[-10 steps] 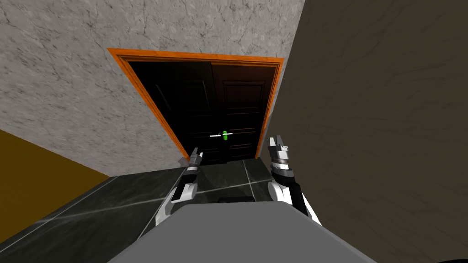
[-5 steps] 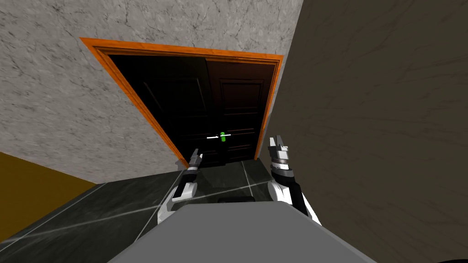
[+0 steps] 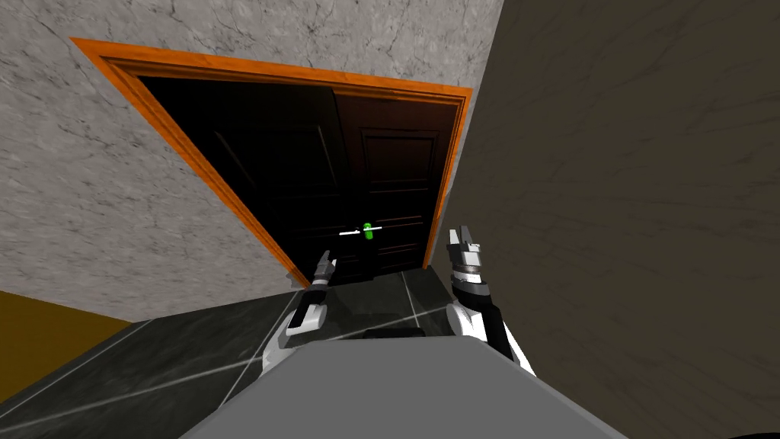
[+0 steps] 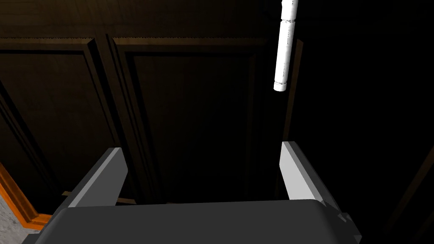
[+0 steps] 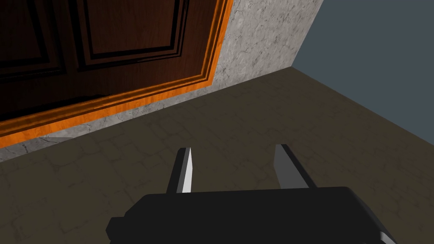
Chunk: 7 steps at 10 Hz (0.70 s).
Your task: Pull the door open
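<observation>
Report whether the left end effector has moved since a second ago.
Yes, slightly: the left end effector has edged toward the white door handle, narrowing the gap between them in the head view.

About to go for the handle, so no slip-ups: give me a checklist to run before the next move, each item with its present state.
1. Left gripper open: ok, jaws stand wide apart.
2. Handle in sight: ok, a white bar on the dark door.
3. Handle between the left jaws: not ok, it lies ahead of the tips, untouched.
4. Right gripper out of the way: ok, open, facing the wall beside the frame.
5. Door already ajar: cannot tell, too dark.
</observation>
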Tool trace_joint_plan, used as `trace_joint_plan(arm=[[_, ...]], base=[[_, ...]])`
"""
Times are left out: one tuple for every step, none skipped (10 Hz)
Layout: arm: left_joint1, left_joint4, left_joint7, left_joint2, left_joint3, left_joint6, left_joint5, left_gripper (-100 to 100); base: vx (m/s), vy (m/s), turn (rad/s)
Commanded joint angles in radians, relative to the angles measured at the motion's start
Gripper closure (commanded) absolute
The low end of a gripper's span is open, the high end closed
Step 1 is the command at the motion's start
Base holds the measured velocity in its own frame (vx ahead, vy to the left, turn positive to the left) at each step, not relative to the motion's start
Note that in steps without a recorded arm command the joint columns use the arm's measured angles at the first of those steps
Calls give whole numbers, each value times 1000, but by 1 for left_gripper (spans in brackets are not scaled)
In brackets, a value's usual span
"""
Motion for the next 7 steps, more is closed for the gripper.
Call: trace_joint_plan(arm=[[-25,46,3,10,7,8,3,-100],[-32,64,5,14,10,9,4,-100],[-39,81,7,18,13,10,5,-100],[-53,114,11,27,18,13,8,-100],[-60,131,12,31,21,15,9,-100],[-67,146,14,35,23,16,10,-100],[-73,161,16,38,25,17,11,-100]], base=[[130,-14,-64],[140,-14,-64],[108,-3,-53],[141,5,-71],[146,-1,-58],[124,-1,-31],[103,-2,-40]])
